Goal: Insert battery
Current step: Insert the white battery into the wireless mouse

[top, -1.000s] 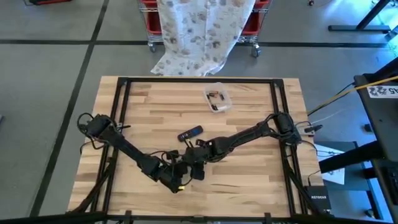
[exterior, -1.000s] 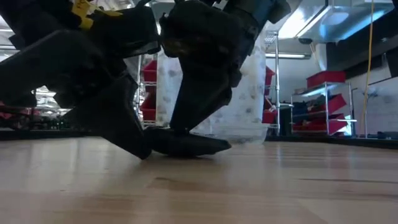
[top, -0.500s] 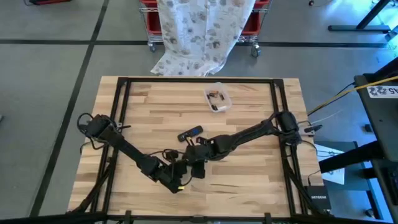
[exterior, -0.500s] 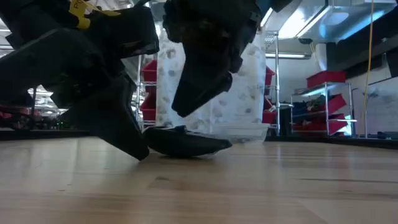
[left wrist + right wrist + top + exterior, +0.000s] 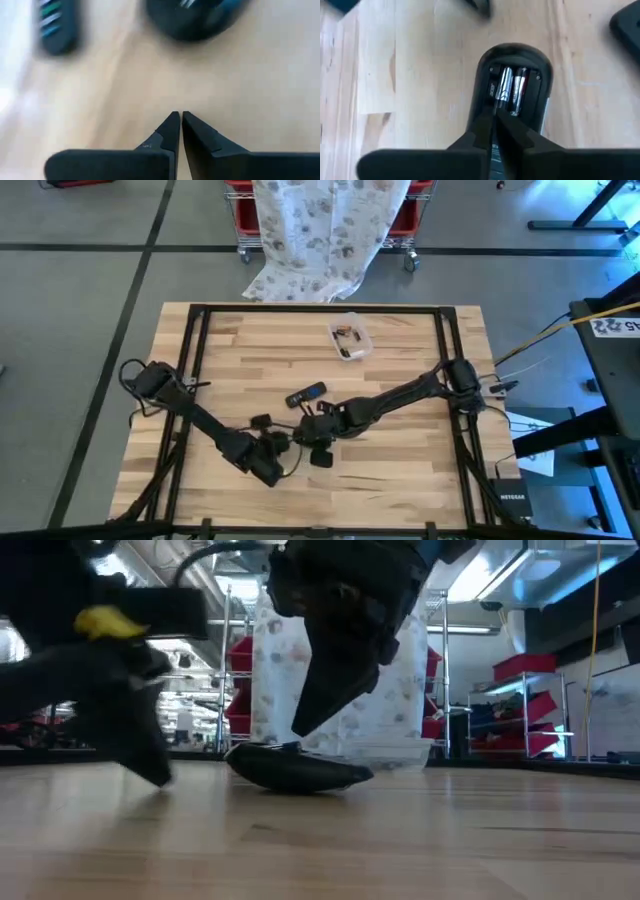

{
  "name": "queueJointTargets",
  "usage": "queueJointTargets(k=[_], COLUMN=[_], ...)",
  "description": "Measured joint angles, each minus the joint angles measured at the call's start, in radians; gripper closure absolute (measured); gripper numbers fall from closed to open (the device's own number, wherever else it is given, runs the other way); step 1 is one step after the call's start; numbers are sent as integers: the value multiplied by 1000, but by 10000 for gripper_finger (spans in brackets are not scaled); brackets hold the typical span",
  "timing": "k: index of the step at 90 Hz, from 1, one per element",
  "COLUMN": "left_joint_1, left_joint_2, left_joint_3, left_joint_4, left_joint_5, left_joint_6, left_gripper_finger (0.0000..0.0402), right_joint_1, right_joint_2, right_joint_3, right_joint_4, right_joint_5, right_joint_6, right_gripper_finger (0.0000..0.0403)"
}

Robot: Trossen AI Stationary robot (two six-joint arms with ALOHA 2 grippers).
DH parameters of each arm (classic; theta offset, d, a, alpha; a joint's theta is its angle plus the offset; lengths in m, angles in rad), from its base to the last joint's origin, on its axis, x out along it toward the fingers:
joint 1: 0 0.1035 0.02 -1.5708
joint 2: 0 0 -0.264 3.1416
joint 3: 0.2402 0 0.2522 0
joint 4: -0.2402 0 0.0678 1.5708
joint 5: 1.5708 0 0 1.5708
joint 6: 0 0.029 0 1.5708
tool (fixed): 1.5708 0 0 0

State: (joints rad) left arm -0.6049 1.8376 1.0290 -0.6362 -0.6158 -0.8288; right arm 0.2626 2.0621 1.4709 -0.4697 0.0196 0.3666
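Observation:
A black remote (image 5: pixel 295 768) lies on the wooden table with its battery bay open and facing up. Two batteries (image 5: pixel 511 86) lie side by side in the bay. My right gripper (image 5: pixel 497 111) is shut, and its tips stand over the near end of the batteries. In the low view its tips (image 5: pixel 298 732) hang just above the remote. In the high view the right gripper (image 5: pixel 314 438) covers most of the remote (image 5: pixel 321 457). My left gripper (image 5: pixel 177 116) is shut with nothing in it. It stands left of the remote (image 5: pixel 150 765), apart from it.
A second remote with a blue end (image 5: pixel 307 393) lies just beyond the grippers. A clear tub (image 5: pixel 350 337) stands at the table's far side. Bare wood lies toward the near edge (image 5: pixel 400 480).
My left gripper has pulled away from the remote's left end toward the table's left edge and now stands apart from it. My right gripper, which rested on the remote a second ago, has risen a little off it. The remote has stayed where it was.

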Motion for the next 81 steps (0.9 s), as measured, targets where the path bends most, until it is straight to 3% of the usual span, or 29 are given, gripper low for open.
queueJointTargets(k=[12, 31, 49, 81], left_joint_1=[2, 47, 99, 114], left_joint_2=[-11, -11, -11, -10], left_joint_3=[-2, -8, -8, -8], left_joint_4=[-80, 37, 177, 234], left_joint_5=[-58, -112, -94, -35], left_joint_6=[3, 268, 442, 489], left_gripper_finger=[399, 399, 399, 399], right_joint_1=[0, 0, 0, 0], right_joint_2=[0, 2, 2, 2], right_joint_3=[-29, -51, -51, -51], right_joint_4=[18, 69, 77, 78], right_joint_5=[-13, -13, -13, -13], right_joint_6=[3, 19, 18, 5], right_gripper_finger=[402, 402, 402, 403])
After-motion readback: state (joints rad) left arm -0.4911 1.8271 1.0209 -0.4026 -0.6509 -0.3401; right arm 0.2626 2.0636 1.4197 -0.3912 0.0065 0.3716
